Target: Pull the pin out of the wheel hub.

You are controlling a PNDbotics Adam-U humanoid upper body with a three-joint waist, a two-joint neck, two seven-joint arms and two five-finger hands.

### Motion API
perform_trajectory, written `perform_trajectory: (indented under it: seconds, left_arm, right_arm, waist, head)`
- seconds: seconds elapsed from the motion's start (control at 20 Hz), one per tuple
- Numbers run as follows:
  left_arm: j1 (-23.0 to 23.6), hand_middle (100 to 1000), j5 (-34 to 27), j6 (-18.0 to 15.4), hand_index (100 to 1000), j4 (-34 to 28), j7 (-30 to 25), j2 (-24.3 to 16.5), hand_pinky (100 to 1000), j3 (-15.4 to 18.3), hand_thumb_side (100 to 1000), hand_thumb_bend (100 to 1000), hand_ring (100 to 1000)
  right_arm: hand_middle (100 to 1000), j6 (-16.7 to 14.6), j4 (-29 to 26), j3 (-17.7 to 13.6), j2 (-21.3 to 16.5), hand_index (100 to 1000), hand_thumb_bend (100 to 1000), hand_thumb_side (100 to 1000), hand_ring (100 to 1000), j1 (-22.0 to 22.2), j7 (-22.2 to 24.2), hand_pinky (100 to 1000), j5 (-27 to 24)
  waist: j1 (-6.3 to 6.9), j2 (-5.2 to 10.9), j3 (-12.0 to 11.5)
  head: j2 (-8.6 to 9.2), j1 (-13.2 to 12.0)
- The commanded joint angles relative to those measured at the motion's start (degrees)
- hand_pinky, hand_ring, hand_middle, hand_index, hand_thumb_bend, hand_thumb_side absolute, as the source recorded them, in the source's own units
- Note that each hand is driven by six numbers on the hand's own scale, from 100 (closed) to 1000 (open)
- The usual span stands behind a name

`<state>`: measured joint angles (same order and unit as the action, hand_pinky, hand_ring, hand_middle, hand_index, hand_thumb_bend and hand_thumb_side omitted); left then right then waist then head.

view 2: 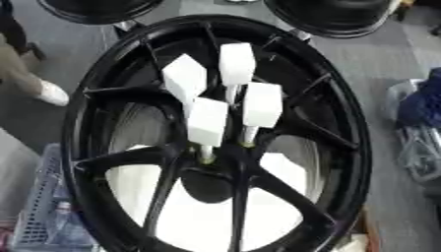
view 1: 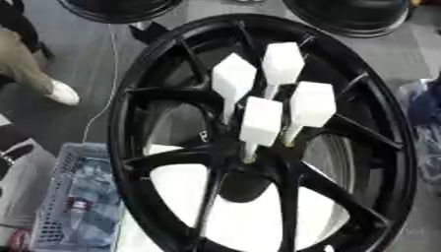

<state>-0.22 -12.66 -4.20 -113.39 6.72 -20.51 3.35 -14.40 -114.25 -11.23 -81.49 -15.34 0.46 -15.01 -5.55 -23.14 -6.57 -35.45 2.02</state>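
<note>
And here is the wheel hub (view 2: 82, 128), big and black, filling almost the whole view and lying askew, its spokes fanning out from the middle to the rim. Neither the left hand nor the right hand shows in either eye view, so I cannot tell how the fingers stand or what they hold, and places have to be given by the hub itself.

Four pins stand up out of the middle of the hub, each a thin stem topped by a white block. They are set close together in a cluster:
- The far pin (view 1: 282, 63) sits highest in the picture.
- The left pin (view 1: 234, 78) is just beside it.
- The right pin (view 1: 312, 103) leans a little outward.
- The near pin (view 1: 261, 120) stands in front of the others, and its stem goes down into the hub with a yellowish tip just at the hole.

All four are seated. The centre bore lies hidden behind the cluster, and a white surface (view 1: 258, 221) shows through the gaps between the lower spokes.

Off the hub's lower left edge there is a mesh basket (view 1: 78, 197), partly tucked behind the rim. Two more black wheels (view 1: 353, 17) peek in along the top edge. A blue bundle (view 2: 422, 106) lies on the grey floor, off to the right of the rim.
</note>
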Motion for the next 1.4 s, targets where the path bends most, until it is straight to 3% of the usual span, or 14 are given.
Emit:
perform_trajectory:
  seconds: [0.05,0.45,0.85,1.4]
  left_arm:
    - [-0.42,670,-0.54,0.02,756,-1.2,-0.42,-1.45,818,-0.12,859,125,811]
    - [-1.17,671,-1.28,0.37,755,-1.2,-1.1,-1.09,817,-0.72,862,129,811]
    - [-1.67,672,-1.68,0.84,756,-1.2,-1.65,-1.12,817,-1.03,868,133,812]
    - [-2.16,672,-1.97,0.91,756,-1.2,-1.96,-0.91,818,-1.2,868,132,812]
  right_arm:
    - [854,-1.01,-0.34,1.57,-1.88,852,100,130,880,-1.2,1.97,729,1.79]
    - [886,-2.57,-0.34,8.62,0.22,862,100,227,905,-3.77,4.74,719,4.2]
    - [894,-3.65,-0.34,14.23,1.86,863,100,284,911,-4.55,5.8,719,7.34]
    - [900,-5.29,-0.34,19.02,3.46,865,100,325,913,-5.99,5.45,701,9.21]
  waist:
    - [-0.08,1.43,-0.68]
    - [-0.66,1.67,-4.24]
    - [-0.98,1.49,-5.74]
    - [-1.12,1.24,-7.82]
  head:
    - [1.07,1.19]
    - [1.36,5.06]
    - [1.33,7.15]
    - [1.67,8.95]
